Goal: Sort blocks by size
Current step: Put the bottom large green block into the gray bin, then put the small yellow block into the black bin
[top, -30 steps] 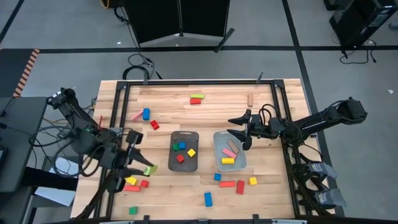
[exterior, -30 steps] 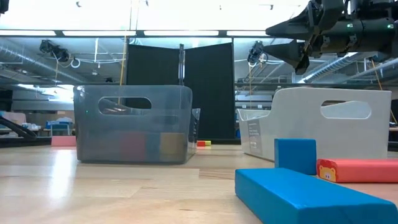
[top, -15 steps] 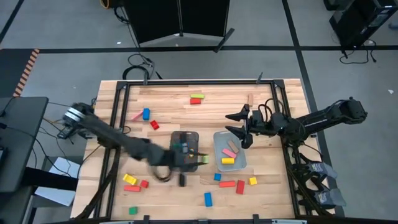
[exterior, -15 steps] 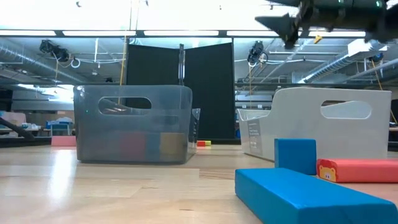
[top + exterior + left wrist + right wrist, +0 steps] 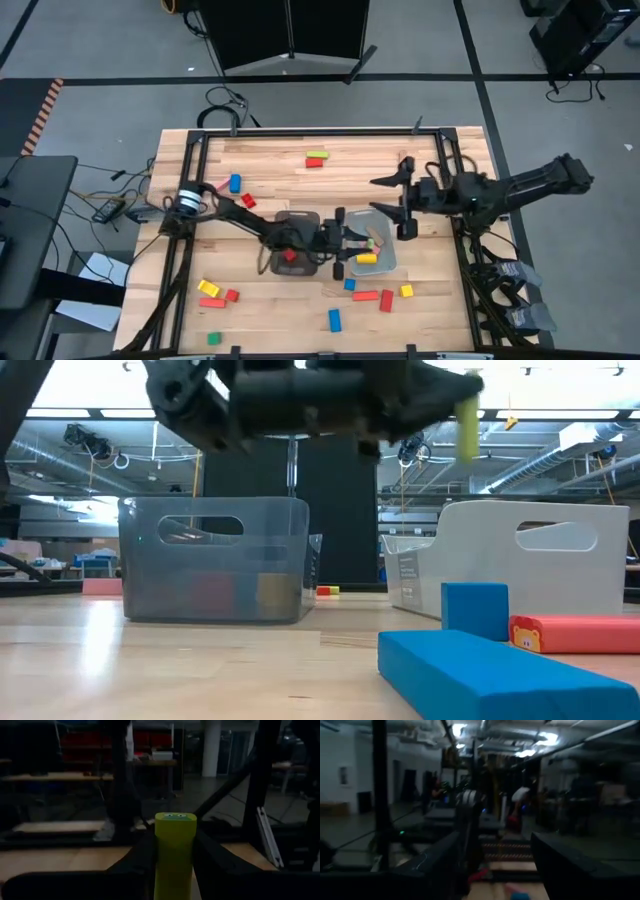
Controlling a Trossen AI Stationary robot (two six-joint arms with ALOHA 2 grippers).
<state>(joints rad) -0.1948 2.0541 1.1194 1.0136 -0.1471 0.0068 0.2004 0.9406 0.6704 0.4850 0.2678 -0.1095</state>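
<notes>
Yellow-green bar [image 5: 174, 852] upright — long axis vertical — pinched in left claw [image 5: 172, 855].

We see a lab or workshop hall. Exposed ceiling pipes [image 5: 560, 465], strip lights [image 5: 300, 413] and distant workbenches [image 5: 75, 777] show it.

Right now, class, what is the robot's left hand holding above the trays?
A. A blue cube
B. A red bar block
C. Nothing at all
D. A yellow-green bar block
D: the left hand is shut on a yellow-green bar block, seen upright between its fingers in the left wrist view and hanging high in the low view.
</notes>
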